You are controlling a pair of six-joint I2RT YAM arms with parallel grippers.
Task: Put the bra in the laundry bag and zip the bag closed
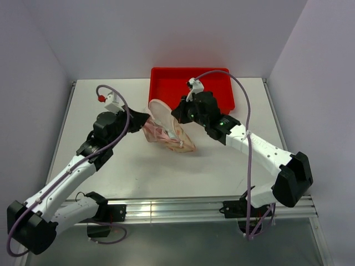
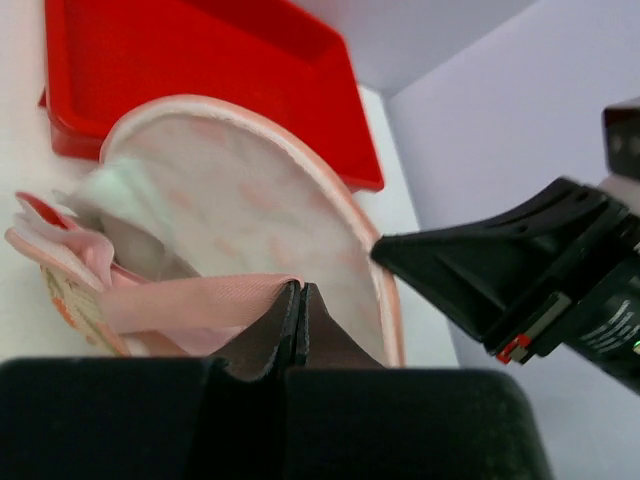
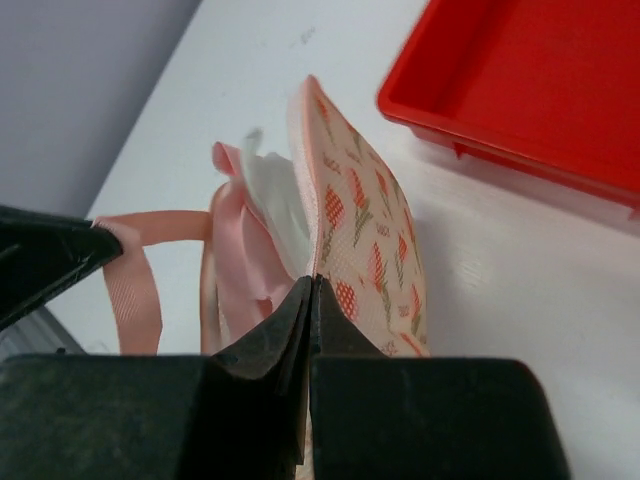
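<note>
laundry bag (image 1: 172,136), long axis far-left to near-right — left gripper (image 2: 300,290) tight on its loop, right gripper (image 3: 312,285) tight on rim

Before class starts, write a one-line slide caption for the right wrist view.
Right gripper shut on the laundry bag rim, left gripper holding its pink loop, red tray behind.
</note>
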